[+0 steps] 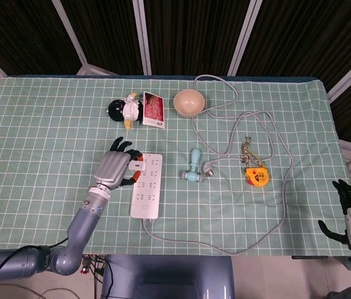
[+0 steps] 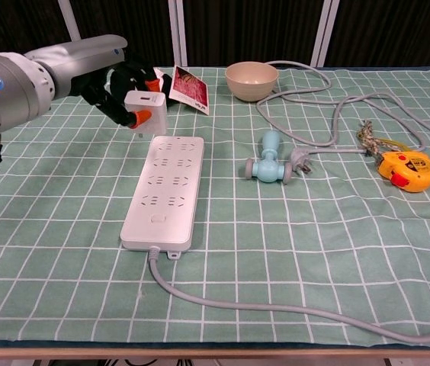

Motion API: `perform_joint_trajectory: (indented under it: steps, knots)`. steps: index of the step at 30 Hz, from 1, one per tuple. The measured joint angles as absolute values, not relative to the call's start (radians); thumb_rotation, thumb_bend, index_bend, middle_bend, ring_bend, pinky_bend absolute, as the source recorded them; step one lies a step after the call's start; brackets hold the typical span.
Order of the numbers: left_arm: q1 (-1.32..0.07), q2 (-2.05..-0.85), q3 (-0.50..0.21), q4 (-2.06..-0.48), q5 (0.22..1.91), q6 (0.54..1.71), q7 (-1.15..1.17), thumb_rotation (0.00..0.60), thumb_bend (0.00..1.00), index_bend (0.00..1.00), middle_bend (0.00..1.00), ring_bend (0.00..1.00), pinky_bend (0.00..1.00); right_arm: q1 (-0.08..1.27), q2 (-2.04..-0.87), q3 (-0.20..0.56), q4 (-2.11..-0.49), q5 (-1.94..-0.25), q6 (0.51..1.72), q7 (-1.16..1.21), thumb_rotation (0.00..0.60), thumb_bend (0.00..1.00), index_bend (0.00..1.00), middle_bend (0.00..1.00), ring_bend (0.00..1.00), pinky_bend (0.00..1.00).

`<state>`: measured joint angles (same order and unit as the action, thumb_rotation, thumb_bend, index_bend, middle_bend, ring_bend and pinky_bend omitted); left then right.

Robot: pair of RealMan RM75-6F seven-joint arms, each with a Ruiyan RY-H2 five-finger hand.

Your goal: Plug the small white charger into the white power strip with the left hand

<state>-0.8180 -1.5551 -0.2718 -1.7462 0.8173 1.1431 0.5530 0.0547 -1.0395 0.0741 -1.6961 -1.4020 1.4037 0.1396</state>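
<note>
one hand holds charger above strip.

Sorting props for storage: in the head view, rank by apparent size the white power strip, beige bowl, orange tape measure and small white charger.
1. white power strip
2. beige bowl
3. orange tape measure
4. small white charger, partly hidden by the left hand

Green checked tablecloth on table, dark slatted panels behind

green checked tablecloth, power strip, bowl
</note>
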Motion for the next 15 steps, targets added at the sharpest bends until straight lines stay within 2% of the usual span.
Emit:
perform_joint_trajectory:
  steps: [15]
  knots:
    - [-0.854,-1.634,-0.278,-1.62,0.769,1.104,0.529,0.6,0.51,0.6,0.57,0.13,0.04,0.057,-1.031,0.076,-1.708,-1.384,1.387,0.145,0.6,0.35,0.0,0.0,0.0,0.0]
